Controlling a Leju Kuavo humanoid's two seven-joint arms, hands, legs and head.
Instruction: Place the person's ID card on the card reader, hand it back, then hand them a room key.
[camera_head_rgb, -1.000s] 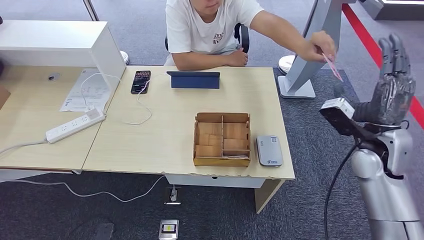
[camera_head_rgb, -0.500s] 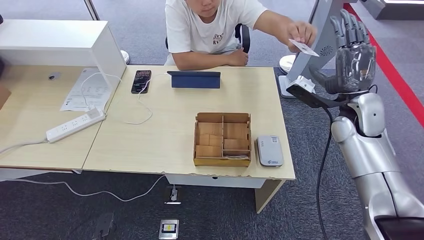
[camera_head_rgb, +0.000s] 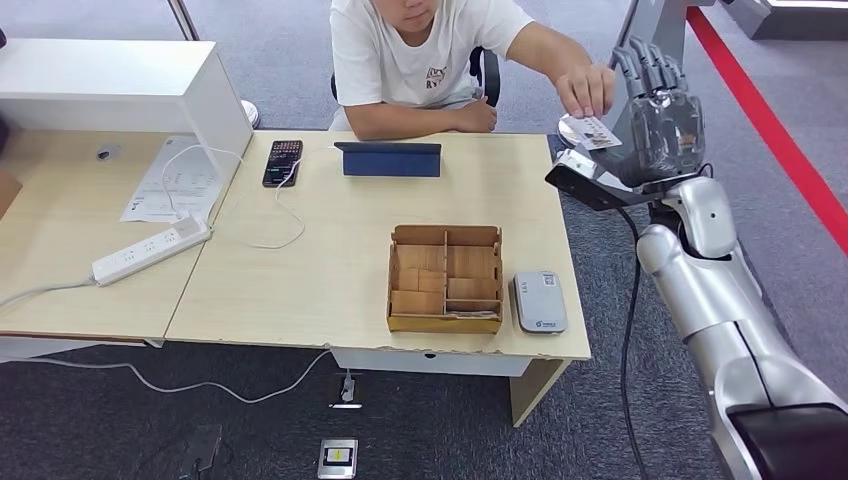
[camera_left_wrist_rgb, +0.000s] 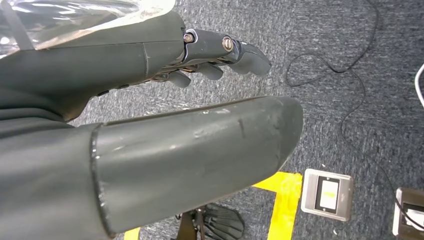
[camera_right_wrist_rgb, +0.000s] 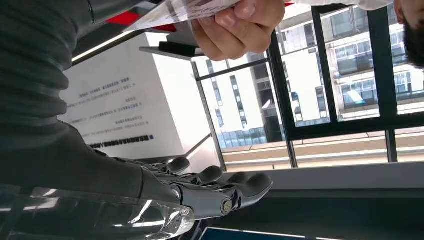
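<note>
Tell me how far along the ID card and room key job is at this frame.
Nothing looks completed: the card reader on the desk has nothing on it. In hand is the first handover: the person's hand holds the ID card right beside the raised right hand, whose fingers are extended and not gripping it. Left: taking the card, reading it, returning it, and giving a room key.
</note>
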